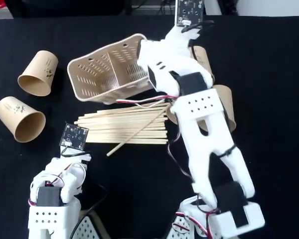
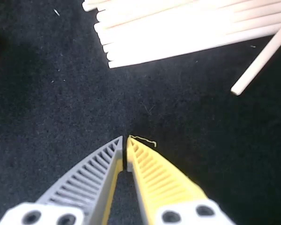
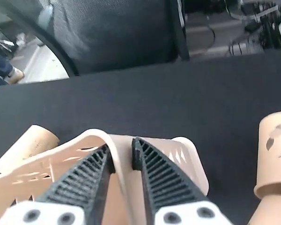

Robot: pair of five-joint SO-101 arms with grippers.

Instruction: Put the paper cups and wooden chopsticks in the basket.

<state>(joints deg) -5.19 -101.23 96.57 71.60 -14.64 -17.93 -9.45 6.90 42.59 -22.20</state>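
The beige basket (image 1: 107,69) is held tilted in the air over the back of the black table. My right gripper (image 3: 119,157) is shut on its rim (image 3: 187,150); the black fingers (image 3: 152,171) pinch the wall between them. A bundle of wooden chopsticks (image 1: 124,124) lies in front of the basket, one stick (image 1: 134,133) slanting across it. My left gripper (image 2: 125,140) is shut and holds nothing, just short of the chopstick ends (image 2: 178,33). Two paper cups (image 1: 38,73) (image 1: 21,119) lie on their sides at the left.
Two more paper cups (image 1: 204,59) (image 1: 228,105) lie partly under the right arm (image 1: 204,124); one cup (image 3: 276,159) is beside the basket. The left arm's base (image 1: 52,209) is at the front left. A chair (image 3: 117,33) stands beyond the table's far edge.
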